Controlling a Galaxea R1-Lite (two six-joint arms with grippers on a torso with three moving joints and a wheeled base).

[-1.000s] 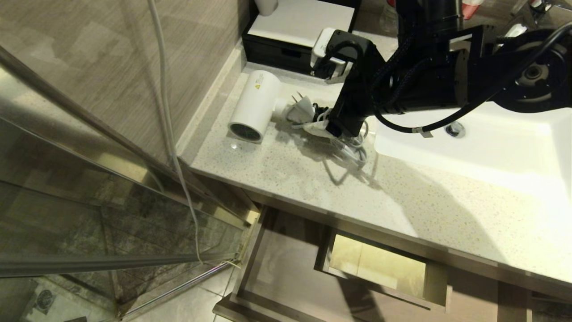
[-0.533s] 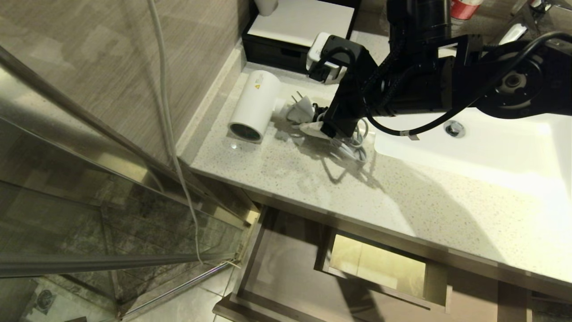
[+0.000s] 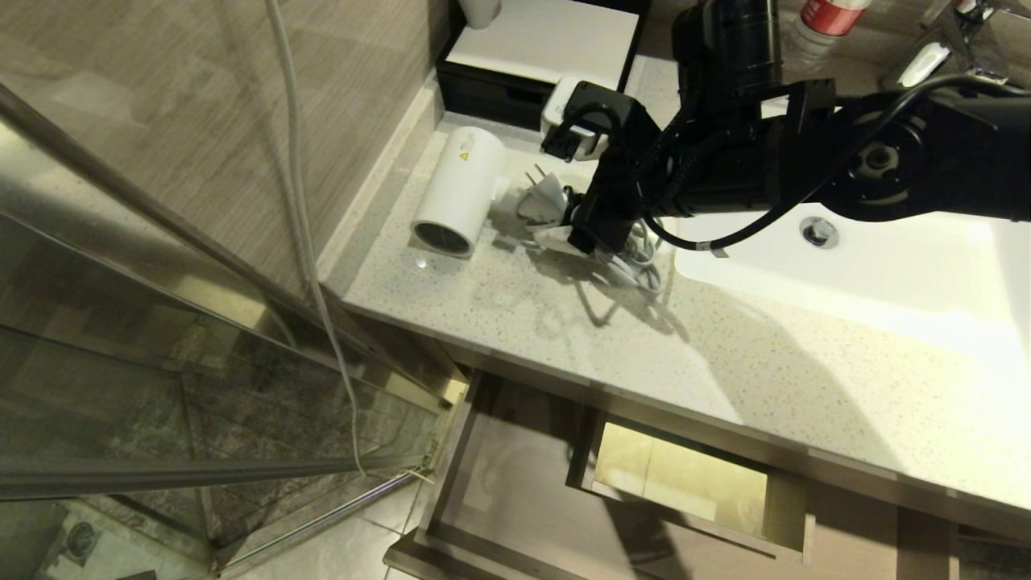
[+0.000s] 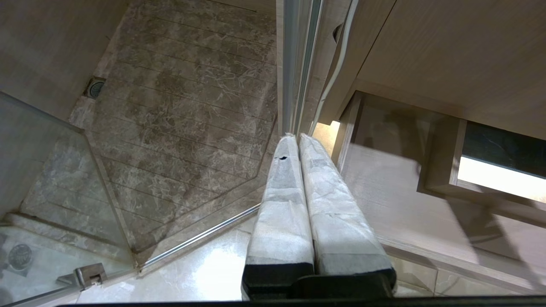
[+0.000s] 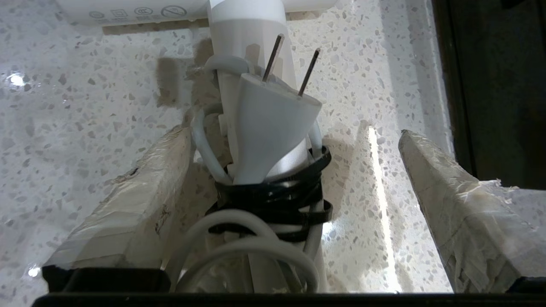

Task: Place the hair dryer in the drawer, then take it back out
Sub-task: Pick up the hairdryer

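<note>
The white hair dryer (image 3: pixel 459 192) lies on the speckled counter, its grey grille end towards the counter's front edge. Its handle (image 5: pixel 256 72) points towards the sink, with the plug and the cord (image 5: pixel 239 251) tied to it by black straps. My right gripper (image 3: pixel 576 235) is low over that handle, open wide, with one taped finger (image 5: pixel 136 196) close beside the cord and the other (image 5: pixel 452 200) well clear. The drawer (image 3: pixel 515 491) stands pulled out below the counter, with nothing in it beside the boxed cutout (image 3: pixel 685 479). My left gripper (image 4: pixel 296 137) hangs shut above the floor beside the drawer (image 4: pixel 384 187).
A black box with a white lid (image 3: pixel 540 44) stands behind the dryer. The white sink basin (image 3: pixel 886 258) lies to the right, with a faucet (image 3: pixel 942 48) and a red-labelled bottle (image 3: pixel 826 20) behind it. A glass shower door (image 3: pixel 161 338) and a hanging cable (image 3: pixel 298 161) are on the left.
My right arm has come down a little, bringing its open gripper lower over the dryer's handle. The dryer and drawer have not moved.
</note>
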